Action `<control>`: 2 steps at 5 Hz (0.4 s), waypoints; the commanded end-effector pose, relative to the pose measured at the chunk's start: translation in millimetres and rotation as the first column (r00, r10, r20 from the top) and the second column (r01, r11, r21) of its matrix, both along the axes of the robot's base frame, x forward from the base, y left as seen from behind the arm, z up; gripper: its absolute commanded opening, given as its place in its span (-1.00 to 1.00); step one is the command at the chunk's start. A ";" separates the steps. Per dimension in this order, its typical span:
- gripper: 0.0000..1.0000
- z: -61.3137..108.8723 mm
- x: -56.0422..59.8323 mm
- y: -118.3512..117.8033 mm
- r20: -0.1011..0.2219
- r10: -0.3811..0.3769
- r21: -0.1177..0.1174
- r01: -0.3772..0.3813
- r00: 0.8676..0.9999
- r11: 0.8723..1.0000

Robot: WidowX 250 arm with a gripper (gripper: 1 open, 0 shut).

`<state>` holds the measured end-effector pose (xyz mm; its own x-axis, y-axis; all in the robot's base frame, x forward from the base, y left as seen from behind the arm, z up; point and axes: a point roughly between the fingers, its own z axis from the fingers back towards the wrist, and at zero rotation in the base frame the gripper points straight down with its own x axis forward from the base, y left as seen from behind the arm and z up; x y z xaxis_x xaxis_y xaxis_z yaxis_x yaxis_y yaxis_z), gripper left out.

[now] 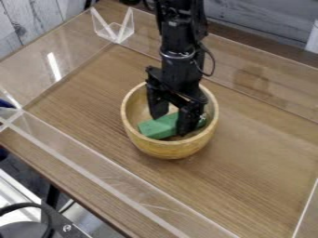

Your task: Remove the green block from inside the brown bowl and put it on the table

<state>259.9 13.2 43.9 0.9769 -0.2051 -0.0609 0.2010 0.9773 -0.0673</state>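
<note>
The brown bowl [139, 136] sits near the middle of the table [248, 158]. Inside it lies the green block [159, 126], partly hidden by the fingers. My gripper [168, 118] points straight down into the bowl, open, with one finger on each side of the block. I cannot tell whether the fingertips touch the block.
Low clear acrylic walls [74, 153] edge the tabletop on all sides. A clear acrylic stand [115, 26] is at the back left corner. Bare wood lies left, right and in front of the bowl.
</note>
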 end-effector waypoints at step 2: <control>1.00 16.1 9.6 -2.7 0.071 -0.013 -0.011 0.014 0.997 1.000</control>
<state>260.2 11.2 44.0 0.9744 -0.2176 -0.0558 0.2129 0.9738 -0.0802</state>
